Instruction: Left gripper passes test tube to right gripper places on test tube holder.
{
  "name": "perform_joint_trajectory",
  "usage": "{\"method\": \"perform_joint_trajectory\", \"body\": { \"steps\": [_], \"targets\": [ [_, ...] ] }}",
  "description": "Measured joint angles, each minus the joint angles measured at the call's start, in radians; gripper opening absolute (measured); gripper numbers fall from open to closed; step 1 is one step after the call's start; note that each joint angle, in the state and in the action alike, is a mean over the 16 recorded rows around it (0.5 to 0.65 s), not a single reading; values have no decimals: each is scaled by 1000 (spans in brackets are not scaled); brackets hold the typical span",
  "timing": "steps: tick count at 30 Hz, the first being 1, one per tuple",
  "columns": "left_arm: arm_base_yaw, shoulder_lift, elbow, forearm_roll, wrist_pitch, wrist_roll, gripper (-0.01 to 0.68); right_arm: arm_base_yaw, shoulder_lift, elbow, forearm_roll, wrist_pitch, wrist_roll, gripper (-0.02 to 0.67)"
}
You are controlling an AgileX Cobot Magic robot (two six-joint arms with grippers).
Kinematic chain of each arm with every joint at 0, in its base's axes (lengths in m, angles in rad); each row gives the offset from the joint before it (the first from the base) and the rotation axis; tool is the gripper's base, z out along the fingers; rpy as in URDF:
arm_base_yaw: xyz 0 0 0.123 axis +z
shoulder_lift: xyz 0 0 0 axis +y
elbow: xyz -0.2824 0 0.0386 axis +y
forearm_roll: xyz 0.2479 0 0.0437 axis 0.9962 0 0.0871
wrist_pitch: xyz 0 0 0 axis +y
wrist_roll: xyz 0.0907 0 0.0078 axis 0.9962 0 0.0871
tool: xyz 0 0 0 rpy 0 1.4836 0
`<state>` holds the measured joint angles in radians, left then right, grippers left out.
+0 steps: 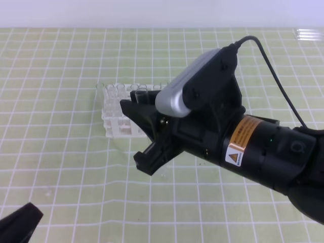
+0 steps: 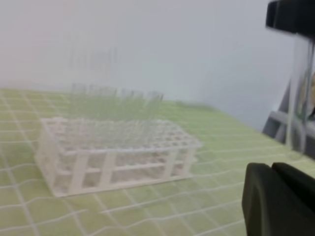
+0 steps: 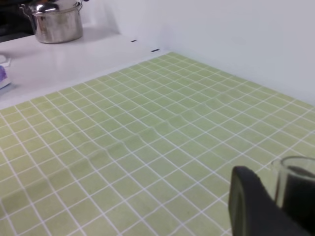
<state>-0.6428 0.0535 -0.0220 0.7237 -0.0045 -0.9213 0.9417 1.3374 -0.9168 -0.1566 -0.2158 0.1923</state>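
While the right claw (image 1: 135, 129) reaches across the middle of the exterior high view, its black fingers stand slightly apart and clamp a test tube (image 3: 291, 183), whose clear open rim shows between the fingers at the lower right of the right wrist view. In the exterior view the tube itself is almost impossible to make out against the claw. An orange warning label (image 1: 242, 139) sits on the black arm behind a silver-grey camera block (image 1: 195, 83).

At the lower left corner of the exterior view, only a dark tip of the left claw (image 1: 19, 221) shows, well apart from the right one; its fingers (image 2: 275, 201) lie together at the lower right of the left wrist view, with nothing between them.

Behind the right claw, in the upper middle of the exterior view, the white test tube holder (image 1: 117, 121) stands on the green-checked desk (image 1: 61, 167), partly hidden by the fingers. Several clear tubes (image 2: 115, 105) stand upright in its holes, blurred in the left wrist view. At the upper left of the right wrist view a steel pot (image 3: 51, 20) rests on a white counter.
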Motion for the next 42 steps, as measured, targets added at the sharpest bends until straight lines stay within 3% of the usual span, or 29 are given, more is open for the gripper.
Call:
{"method": "perform_joint_trajectory", "body": {
  "steps": [18, 34, 42],
  "targets": [
    [-3, 0, 33, 4, 134, -18, -2, 0, 0, 0, -1, -5, 0, 87],
    [-3, -1, 30, 31, 158, -13, -2, -1, 0, 0, 3, -26, 0, 87],
    [-4, 1, 33, 36, 157, -9, -2, -62, 0, 0, 19, -79, 0, 87]
  ]
}}
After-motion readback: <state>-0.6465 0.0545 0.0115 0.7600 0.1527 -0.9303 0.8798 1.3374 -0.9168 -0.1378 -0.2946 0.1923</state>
